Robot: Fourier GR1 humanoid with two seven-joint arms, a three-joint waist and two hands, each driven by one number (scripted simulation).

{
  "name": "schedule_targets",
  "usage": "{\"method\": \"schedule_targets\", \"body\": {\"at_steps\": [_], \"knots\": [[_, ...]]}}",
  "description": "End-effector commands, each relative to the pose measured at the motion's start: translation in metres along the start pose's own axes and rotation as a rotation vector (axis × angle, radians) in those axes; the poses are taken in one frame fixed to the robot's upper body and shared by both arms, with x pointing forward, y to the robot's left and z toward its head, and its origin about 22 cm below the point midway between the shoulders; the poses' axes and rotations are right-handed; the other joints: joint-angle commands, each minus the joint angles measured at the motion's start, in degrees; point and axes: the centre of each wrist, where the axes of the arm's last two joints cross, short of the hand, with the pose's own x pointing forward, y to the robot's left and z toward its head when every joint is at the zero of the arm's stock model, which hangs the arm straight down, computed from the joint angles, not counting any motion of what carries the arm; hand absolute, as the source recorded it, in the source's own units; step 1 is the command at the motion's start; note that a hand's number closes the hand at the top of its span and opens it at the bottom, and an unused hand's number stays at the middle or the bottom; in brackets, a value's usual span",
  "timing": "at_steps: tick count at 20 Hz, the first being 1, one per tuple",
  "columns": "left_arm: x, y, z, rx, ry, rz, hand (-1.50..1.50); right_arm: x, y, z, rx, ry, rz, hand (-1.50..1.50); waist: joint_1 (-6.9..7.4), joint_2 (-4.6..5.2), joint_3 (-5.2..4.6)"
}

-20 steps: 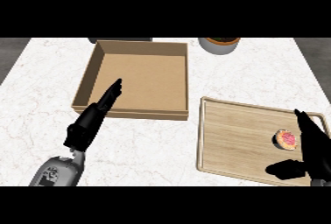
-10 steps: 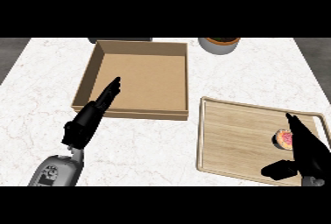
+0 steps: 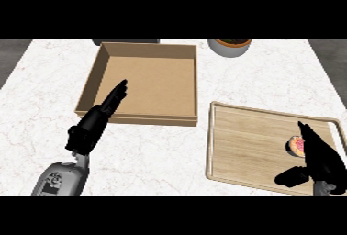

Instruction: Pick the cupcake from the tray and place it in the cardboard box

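I've got the small round cupcake with pink frosting [image 3: 296, 146] sitting on the pale wooden tray [image 3: 251, 142], over toward the tray's right edge. My black right hand [image 3: 320, 156] is directly beside it, on its right: the straight fingers point up the view and their tips overlap the cupcake's right rim, so part of the cake is hidden from me. I can't tell whether they touch it or just hang above it. The thumb sticks out to the left, below the cupcake and apart from it. Nothing is curled round the cake, so I read this hand as open and holding nothing.

The tray itself lies flat on the white marble counter [image 3: 156, 151], at the right. Just beside the tray's upper left corner I see the brown cardboard box [image 3: 143, 82], open at the top, nothing visible inside it.

My black left hand [image 3: 98, 121] comes in from the lower left on its grey forearm [image 3: 61, 179], fingers straight and together, the tips crossing the box's near wall and pointing over its floor. It is open too.

At the far edge of the counter, beyond the tray, there's a grey round pot [image 3: 230, 47], partly cut off
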Motion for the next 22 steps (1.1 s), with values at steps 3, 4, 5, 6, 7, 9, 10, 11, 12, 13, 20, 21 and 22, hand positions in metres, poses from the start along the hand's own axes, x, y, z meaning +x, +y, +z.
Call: {"method": "schedule_targets", "body": {"at_steps": [3,4,5,6,7,9,10,11,12,13,20,21,22], "knots": [[0.006,-0.004,0.005,-0.004,-0.004,0.010,0.00,-0.001,0.008,-0.025,0.003,0.041,0.048,-1.50,0.20,0.00,0.00],[0.004,0.012,-0.012,0.008,-0.006,0.011,0.00,0.026,0.016,-0.018,-0.003,0.043,0.058,-1.50,0.15,0.05,-0.01],[-0.005,0.003,0.011,0.011,0.012,0.004,0.00,-0.006,0.019,-0.011,-0.020,0.039,0.049,-1.50,0.06,-0.02,-0.01],[0.003,-0.007,-0.013,0.007,-0.002,0.001,0.00,-0.002,0.013,-0.004,-0.007,0.048,0.066,-1.50,-0.11,-0.01,-0.01],[0.003,0.003,-0.014,-0.005,0.003,0.006,0.00,0.000,0.004,-0.019,-0.003,0.058,0.084,-1.50,-0.03,0.02,-0.01],[0.003,0.020,0.004,0.015,-0.011,0.003,0.00,-0.007,0.032,-0.012,0.008,0.038,0.063,-1.50,0.09,-0.01,0.00],[-0.017,0.021,0.013,-0.006,0.010,0.007,0.00,-0.030,0.020,-0.023,0.014,0.042,0.042,1.50,0.07,0.01,0.00],[-0.007,0.008,-0.015,0.003,0.014,-0.003,0.00,-0.002,0.051,-0.011,0.031,0.026,0.053,1.50,-0.07,0.07,0.00],[-0.005,-0.006,-0.007,0.024,0.000,0.006,0.00,0.002,0.022,-0.011,0.034,0.028,0.069,1.50,-0.01,0.00,-0.01],[-0.013,0.001,-0.009,-0.009,-0.009,-0.008,0.00,-0.017,0.031,-0.027,0.030,0.014,0.098,1.50,0.03,0.07,0.00],[-0.008,0.004,0.001,-0.013,0.016,0.014,0.00,-0.010,0.015,-0.044,-0.107,-0.013,0.137,1.50,0.26,0.04,0.00],[0.006,-0.002,0.002,-0.002,-0.007,-0.003,0.00,-0.014,0.029,-0.038,-0.122,-0.022,0.140,1.50,0.26,-0.01,0.01],[-0.018,-0.002,-0.001,-0.011,0.002,0.014,0.00,0.009,0.028,-0.032,-0.149,-0.013,0.157,1.50,0.12,0.06,-0.02]]}}
